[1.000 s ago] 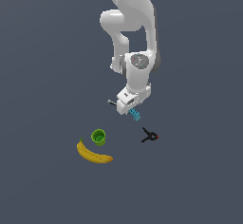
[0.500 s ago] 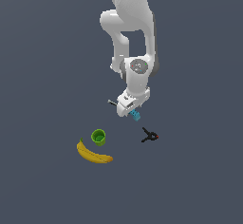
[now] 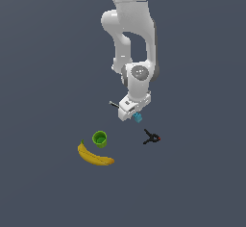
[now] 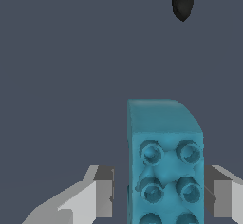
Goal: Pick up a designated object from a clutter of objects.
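Above the dark floor the white arm (image 3: 130, 43) bends down over the clutter. Largest of the loose items, the banana (image 3: 94, 156) lies beside the green cup (image 3: 99, 138), the black clamp (image 3: 152, 137) well apart toward the exterior view's right. Smallest, the blue brick (image 4: 165, 163) sits between the fingers of the gripper (image 4: 161, 197), which stands partly open: one finger looks against the brick, the other shows a gap. Judged step: closing. Next comes squeezing evenly, then lifting straight up.
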You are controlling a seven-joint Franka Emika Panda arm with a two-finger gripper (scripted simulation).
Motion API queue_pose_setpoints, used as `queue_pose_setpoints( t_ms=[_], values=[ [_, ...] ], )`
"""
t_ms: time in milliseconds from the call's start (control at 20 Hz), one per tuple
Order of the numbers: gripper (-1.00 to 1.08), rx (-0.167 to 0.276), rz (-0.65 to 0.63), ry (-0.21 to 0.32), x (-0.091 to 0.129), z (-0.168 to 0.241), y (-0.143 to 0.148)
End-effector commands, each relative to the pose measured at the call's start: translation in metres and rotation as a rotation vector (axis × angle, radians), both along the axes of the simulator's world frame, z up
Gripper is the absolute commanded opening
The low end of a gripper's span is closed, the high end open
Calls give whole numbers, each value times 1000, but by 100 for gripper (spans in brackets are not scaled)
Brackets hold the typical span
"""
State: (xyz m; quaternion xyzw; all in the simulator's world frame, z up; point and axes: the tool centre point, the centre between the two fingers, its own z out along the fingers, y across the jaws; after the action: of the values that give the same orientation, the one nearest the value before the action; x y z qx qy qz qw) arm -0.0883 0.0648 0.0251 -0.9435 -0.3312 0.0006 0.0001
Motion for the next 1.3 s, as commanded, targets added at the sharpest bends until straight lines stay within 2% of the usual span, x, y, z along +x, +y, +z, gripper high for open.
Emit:
queue_pose_setpoints(
  t_ms=[0,700,1250],
  values=[
    [-100,0,0,-1,0,-1,0],
    [-100,0,0,-1,3,6,0],
    [-100,0,1,-1,22,59,0]
  ],
)
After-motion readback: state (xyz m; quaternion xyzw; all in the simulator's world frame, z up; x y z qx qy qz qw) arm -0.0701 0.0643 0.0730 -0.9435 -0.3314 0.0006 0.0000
